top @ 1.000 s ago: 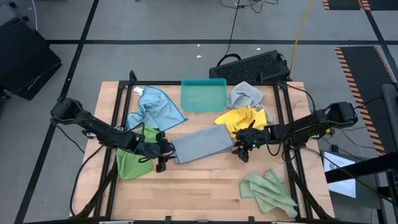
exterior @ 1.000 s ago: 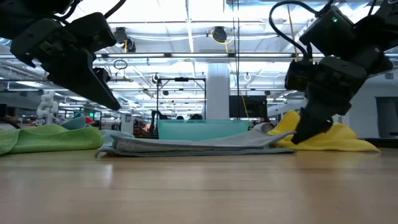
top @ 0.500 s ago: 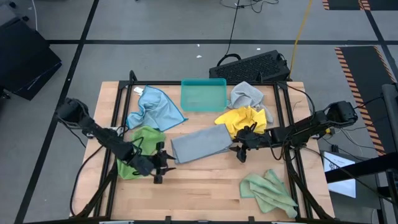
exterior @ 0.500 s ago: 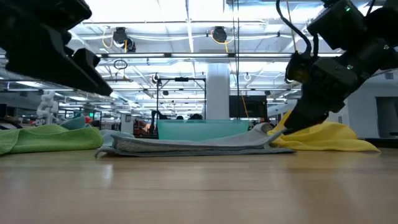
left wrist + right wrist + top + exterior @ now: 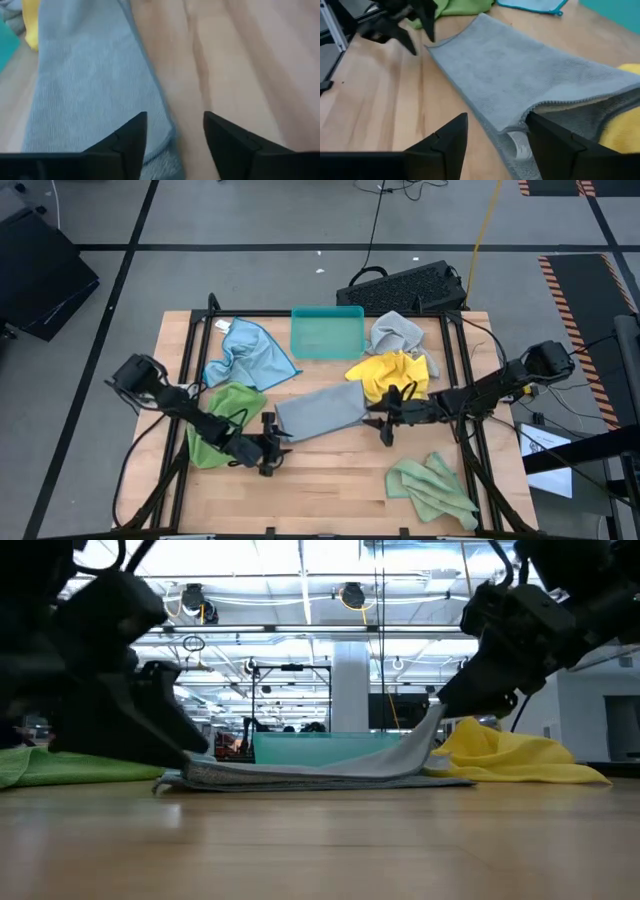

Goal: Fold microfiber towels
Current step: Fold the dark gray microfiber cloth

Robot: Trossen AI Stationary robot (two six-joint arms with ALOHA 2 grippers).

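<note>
A grey microfiber towel (image 5: 320, 412) lies folded in two layers at the table's middle. My right gripper (image 5: 385, 425) is at its right end, fingers apart, and the upper layer's corner (image 5: 428, 735) rises off the lower layer up to it. My left gripper (image 5: 272, 452) is low over the table at the towel's near left corner (image 5: 162, 135), open, with that corner between its fingers. Crumpled on the table lie a green towel (image 5: 225, 425), a light blue one (image 5: 245, 352), a yellow one (image 5: 390, 372), a second grey one (image 5: 396, 332) and a second green one (image 5: 432, 488). My left gripper comes slanting down from the table's left; whether its fingers (image 5: 125, 145) touch the towel I cannot tell. My right gripper's open fingers (image 5: 555, 145) stand on either side of the upper layer's corner (image 5: 517, 125), coming slanting down from the right. That one layer is raised; the rest lies flat. Which finger bears it is hidden.
A teal tray (image 5: 327, 332) stands at the far middle of the table. A black case (image 5: 405, 285) lies beyond the far edge. Bare wood (image 5: 330, 480) stretches along the near edge between the two green towels.
My left gripper has gone down and toward the table's near edge and right, arriving at the grey towel's near left corner. My right gripper has risen a little and tipped at the towel's right end, and the upper layer's corner there, flat before, now stands raised.
</note>
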